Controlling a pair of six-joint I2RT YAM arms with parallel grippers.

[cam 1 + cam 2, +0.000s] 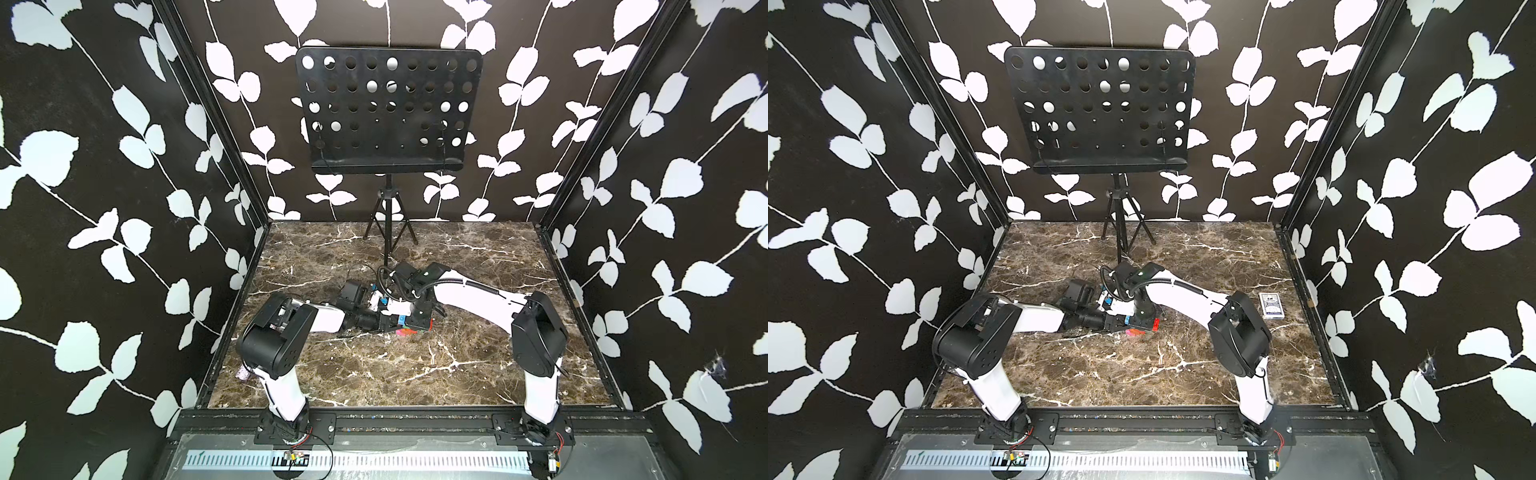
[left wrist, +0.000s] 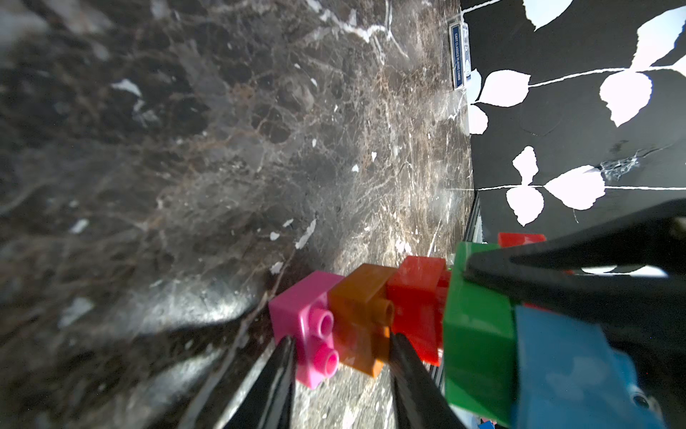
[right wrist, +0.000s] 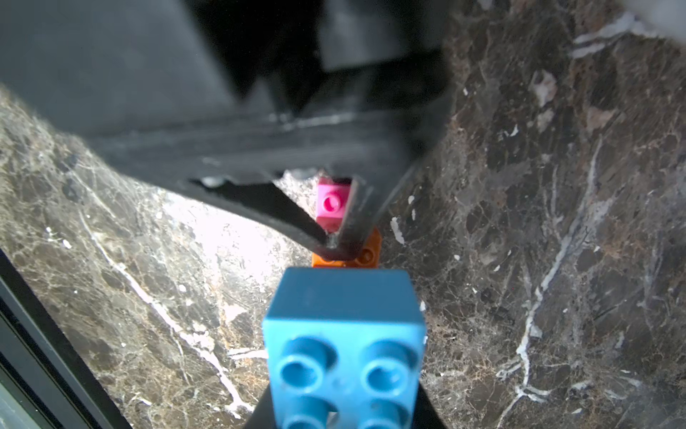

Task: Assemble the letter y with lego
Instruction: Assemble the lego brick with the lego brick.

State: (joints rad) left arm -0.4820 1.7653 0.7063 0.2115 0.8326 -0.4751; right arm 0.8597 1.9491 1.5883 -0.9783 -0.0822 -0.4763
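The lego forms one joined piece, the letter y (image 1: 409, 329) (image 1: 1138, 328), low over the marble table (image 1: 415, 374). In the left wrist view it runs pink brick (image 2: 297, 315), orange brick (image 2: 360, 297), red-orange brick (image 2: 415, 293), green bar (image 2: 479, 334), light blue brick (image 2: 564, 356) and a red tip (image 2: 519, 239). My left gripper (image 2: 341, 345) is shut across the pink and orange stem. My right gripper (image 3: 341, 414) is shut on the light blue brick (image 3: 345, 334). The left fingers (image 3: 334, 241) pinch the stem just beyond it.
A blue-patterned card box (image 1: 1271, 305) (image 2: 459, 55) lies near the right wall. A black perforated music stand (image 1: 384, 112) (image 1: 1100, 108) stands on its tripod at the back. Both arms meet near the table's middle, with leaf-patterned walls on three sides.
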